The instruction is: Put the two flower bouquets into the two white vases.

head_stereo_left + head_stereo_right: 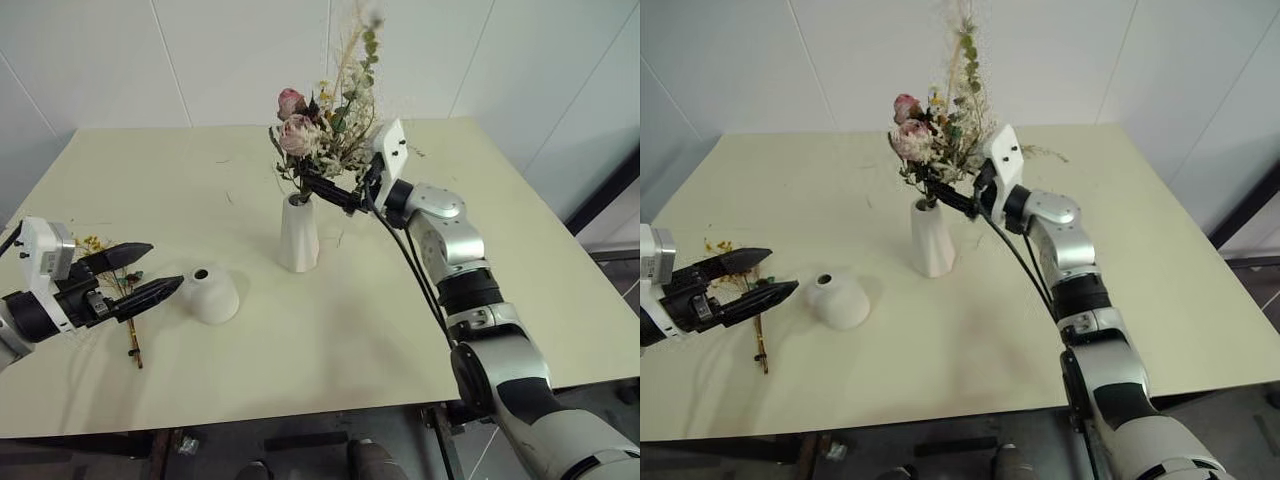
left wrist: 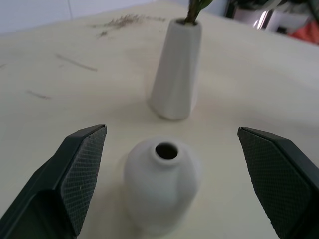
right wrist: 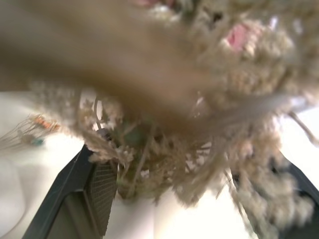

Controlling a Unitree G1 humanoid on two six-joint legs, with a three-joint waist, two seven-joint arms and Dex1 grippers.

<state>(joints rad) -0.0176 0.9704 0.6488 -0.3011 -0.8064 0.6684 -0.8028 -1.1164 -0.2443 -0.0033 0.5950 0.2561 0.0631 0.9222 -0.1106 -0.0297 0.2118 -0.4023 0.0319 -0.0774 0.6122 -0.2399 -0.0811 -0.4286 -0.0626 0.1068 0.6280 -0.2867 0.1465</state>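
You are looking at dried grasses blurring across the right wrist view, hiding most of the right gripper [image 3: 164, 199]; the left gripper [image 1: 145, 275] is covering part of the thin yellow bouquet [image 1: 128, 325], its blossoms too small to tell.

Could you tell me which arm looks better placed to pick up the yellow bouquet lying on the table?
Probably the left. Its open pincer hovers well above the table, on the same side as the yellow bouquet, beside the squat vase. The right pincer is at the rose bouquet in the tall vase.
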